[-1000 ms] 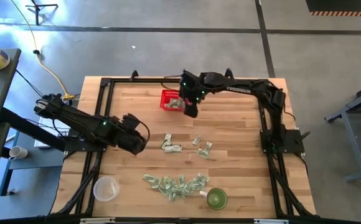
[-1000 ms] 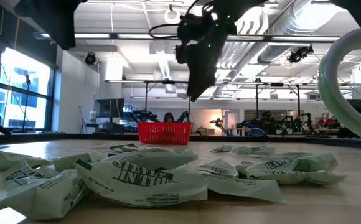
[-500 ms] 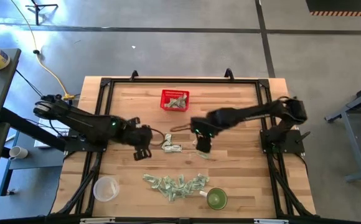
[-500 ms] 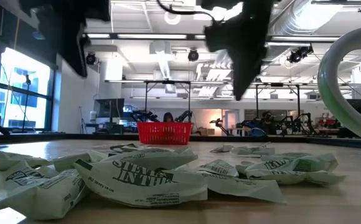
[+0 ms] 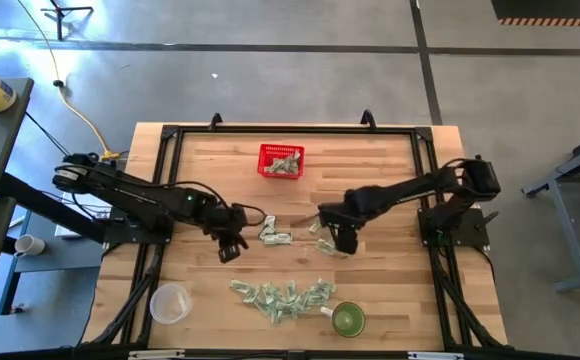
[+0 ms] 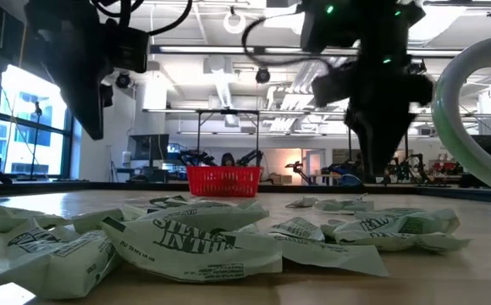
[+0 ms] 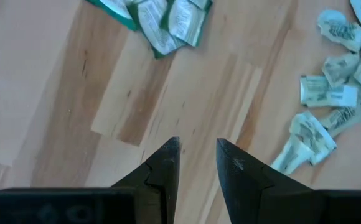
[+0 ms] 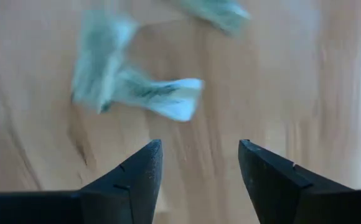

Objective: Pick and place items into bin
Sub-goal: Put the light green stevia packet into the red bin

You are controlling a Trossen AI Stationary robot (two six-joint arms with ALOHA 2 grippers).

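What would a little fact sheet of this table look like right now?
table: wooden top
red basket: far side, some paper pieces inside
paper pieces: heap at near edge, a few loose mid-table
green cup: near edge, beside heap
clear cup: near left corner
left hand: open, empty, over bare wood
right hand: open, empty, above loose pieces

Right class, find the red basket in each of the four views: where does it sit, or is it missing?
High view: red basket at the table's far edge, centre.
Low view: red basket mid-frame, behind the scattered paper pieces.
Left wrist view: not in it.
Right wrist view: not in it.
Shared landmark: the paper pieces.
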